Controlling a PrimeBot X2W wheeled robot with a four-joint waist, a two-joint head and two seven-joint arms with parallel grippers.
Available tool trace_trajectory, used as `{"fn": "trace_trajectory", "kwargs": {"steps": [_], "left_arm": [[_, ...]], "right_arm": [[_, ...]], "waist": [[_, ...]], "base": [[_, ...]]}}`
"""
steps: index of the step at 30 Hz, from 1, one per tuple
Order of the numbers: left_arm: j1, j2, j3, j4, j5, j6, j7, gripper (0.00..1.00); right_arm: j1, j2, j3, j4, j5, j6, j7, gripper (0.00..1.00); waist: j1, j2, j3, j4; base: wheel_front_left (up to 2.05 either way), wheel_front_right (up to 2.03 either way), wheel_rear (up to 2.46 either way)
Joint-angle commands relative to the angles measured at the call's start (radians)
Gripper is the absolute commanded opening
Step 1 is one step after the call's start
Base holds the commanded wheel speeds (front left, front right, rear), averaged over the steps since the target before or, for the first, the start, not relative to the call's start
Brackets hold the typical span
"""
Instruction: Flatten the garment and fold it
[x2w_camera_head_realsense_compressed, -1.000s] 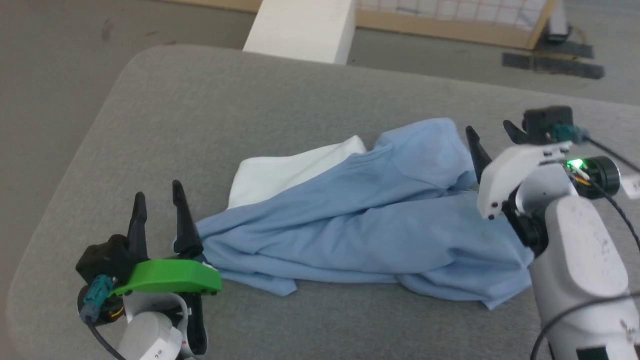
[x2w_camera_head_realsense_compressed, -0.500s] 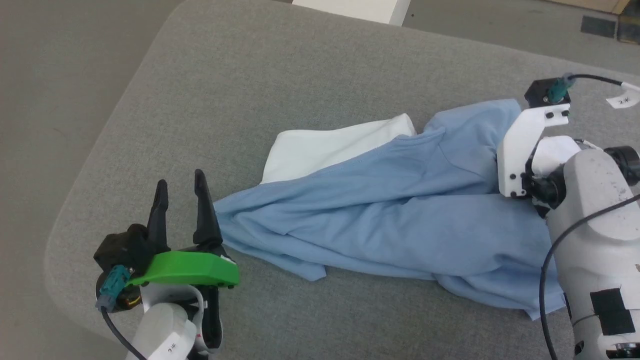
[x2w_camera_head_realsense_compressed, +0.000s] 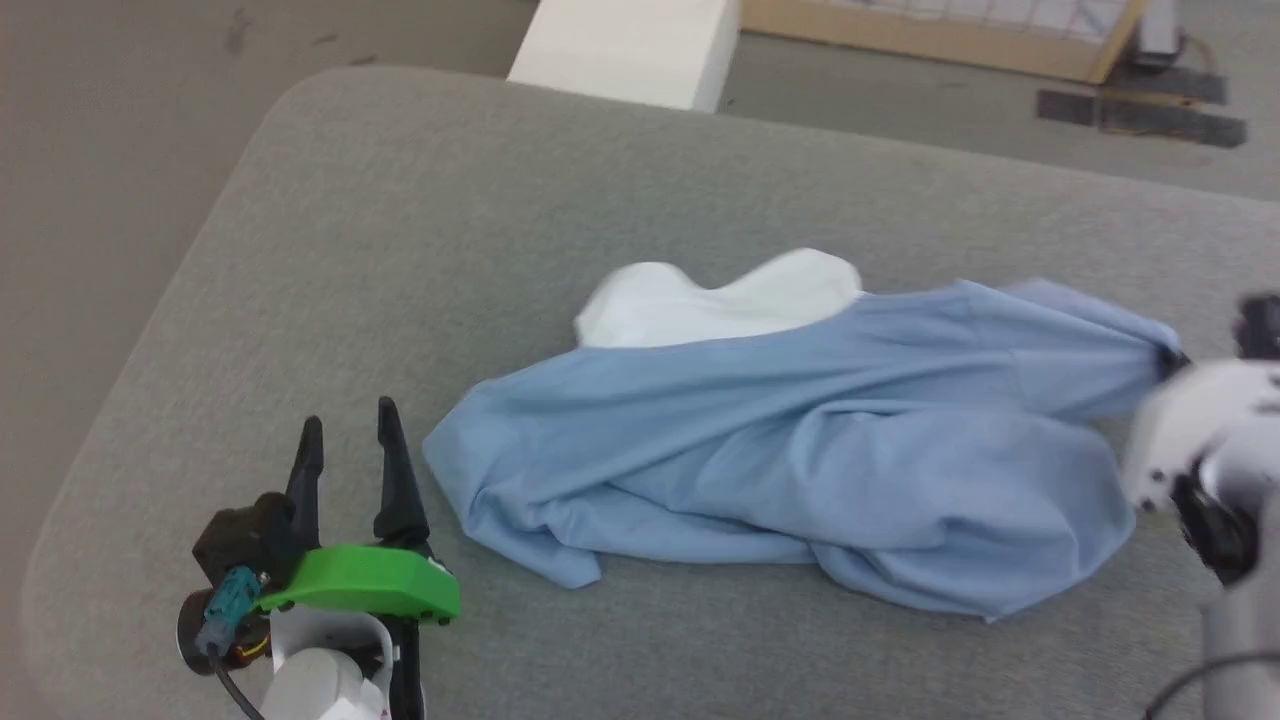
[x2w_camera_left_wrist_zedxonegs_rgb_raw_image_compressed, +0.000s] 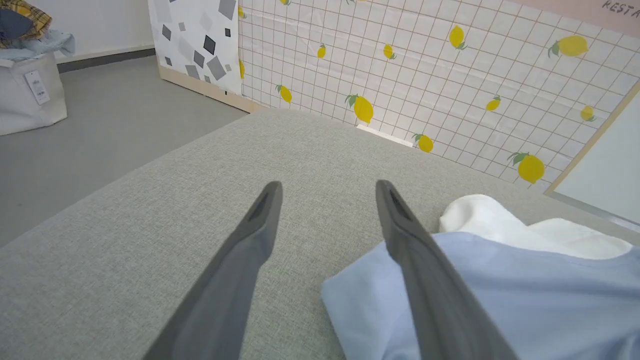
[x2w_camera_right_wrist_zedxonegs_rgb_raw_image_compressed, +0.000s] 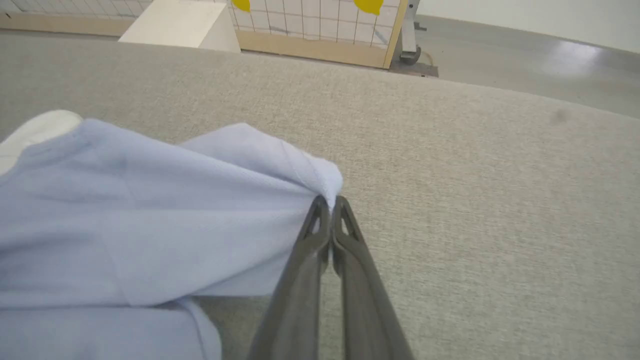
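At the middle of the grey fabric-covered counter (x2w_camera_head_realsense_compressed: 450, 200): the garment (x2w_camera_head_realsense_compressed: 780, 440), light blue, crumpled into long folds running from 9 o'clock to 3 o'clock in the head view. At its 12 o'clock edge, a white panel (x2w_camera_head_realsense_compressed: 720, 300), poking out from under the blue in 2 soft humps. Neither flat nor folded; several creases, and a turned-under flap along the 6 o'clock edge.

At 3 o'clock of the garment, the right hand (x2w_camera_right_wrist_zedxonegs_rgb_raw_image_compressed: 330, 200), its 2 dark fingers pressed together and pinching a corner of the blue cloth right at the tips. Cloth drawn to a point there, with taut lines running back toward the bulk. Blurred at the right edge of the head view.

At 8 o'clock of the head view, the left hand (x2w_camera_head_realsense_compressed: 349, 415), fingers spread wide, holding nothing, pointing toward 12 o'clock. Just beside the garment's 9 o'clock end; in the left wrist view, the finger nearer the garment overlapping the blue edge, touching or apart impossible to tell. A green cover (x2w_camera_head_realsense_compressed: 360, 590) on the wrist behind the fingers.

Beyond the counter at 12 o'clock: a white block (x2w_camera_head_realsense_compressed: 625, 45), grey floor (x2w_camera_head_realsense_compressed: 100, 150), and a wood-framed gridded panel (x2w_camera_left_wrist_zedxonegs_rgb_raw_image_compressed: 450, 75) printed with yellow lemons. At 10 o'clock in the left wrist view, a pale bag (x2w_camera_left_wrist_zedxonegs_rgb_raw_image_compressed: 27, 90) on the floor, clothes piled on top.
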Motion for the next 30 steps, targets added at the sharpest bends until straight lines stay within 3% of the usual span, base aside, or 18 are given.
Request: {"fn": "trace_trajectory", "kwargs": {"steps": [1,9,12,16,17,18,19,25,29,30], "left_arm": [[0.01,-0.003,0.0,0.008,0.009,-0.009,-0.004,1.0],[0.019,-0.002,-0.009,0.071,0.025,-0.038,-0.004,1.0],[0.0,0.004,-0.015,0.104,0.022,-0.045,0.01,1.0],[-0.057,0.018,-0.023,0.139,0.022,-0.044,0.072,1.0],[-0.074,0.021,-0.023,0.149,0.02,-0.043,0.091,1.0],[-0.097,0.026,-0.023,0.165,0.017,-0.041,0.122,1.0],[-0.124,0.032,-0.025,0.184,0.014,-0.04,0.156,1.0],[-0.275,0.067,-0.026,0.296,0.002,-0.029,0.33,1.0],[-0.361,0.089,-0.024,0.385,0.001,0.005,0.466,1.0],[-0.409,0.103,-0.021,0.437,-0.004,0.022,0.549,1.0]], "right_arm": [[0.052,0.009,-0.037,-0.048,-0.011,-0.001,-0.006,0.0],[0.298,0.056,-0.179,-0.283,0.002,-0.001,0.082,0.0],[0.357,0.057,-0.189,-0.283,0.062,-0.001,0.134,0.0],[0.386,0.057,-0.18,-0.258,0.123,-0.001,0.124,0.0],[0.386,0.057,-0.176,-0.253,0.134,-0.001,0.109,0.29],[0.387,0.057,-0.164,-0.247,0.143,-0.001,0.088,0.75],[0.386,0.057,-0.153,-0.238,0.154,-0.001,0.069,1.0],[0.373,0.057,-0.102,-0.212,0.18,-0.001,-0.076,1.0],[0.36,0.058,-0.044,-0.214,0.171,-0.001,-0.182,1.0],[0.351,0.058,-0.002,-0.221,0.173,-0.001,-0.237,1.0]], "waist": [[-0.0001,0.0,-0.08,-0.086],[-0.0001,0.0,-0.114,-0.163],[-0.0001,0.0,-0.112,-0.186],[-0.0001,0.0,-0.097,-0.211],[-0.0001,0.0,-0.093,-0.216],[-0.0001,0.0,-0.087,-0.223],[-0.0001,0.0,-0.082,-0.229],[-0.0001,0.0,-0.048,-0.274],[-0.0001,0.0,-0.016,-0.315],[-0.0001,0.0,0.006,-0.344]], "base": [[0.0,0.0,0.0],[0.0,0.0,0.0],[0.0,0.0,0.0],[0.0,0.0,0.0],[0.0,0.0,0.0],[0.0,0.0,0.0],[0.0,0.0,0.0],[0.0,0.0,0.0],[0.0,0.0,0.0],[0.0,0.0,0.0]]}}
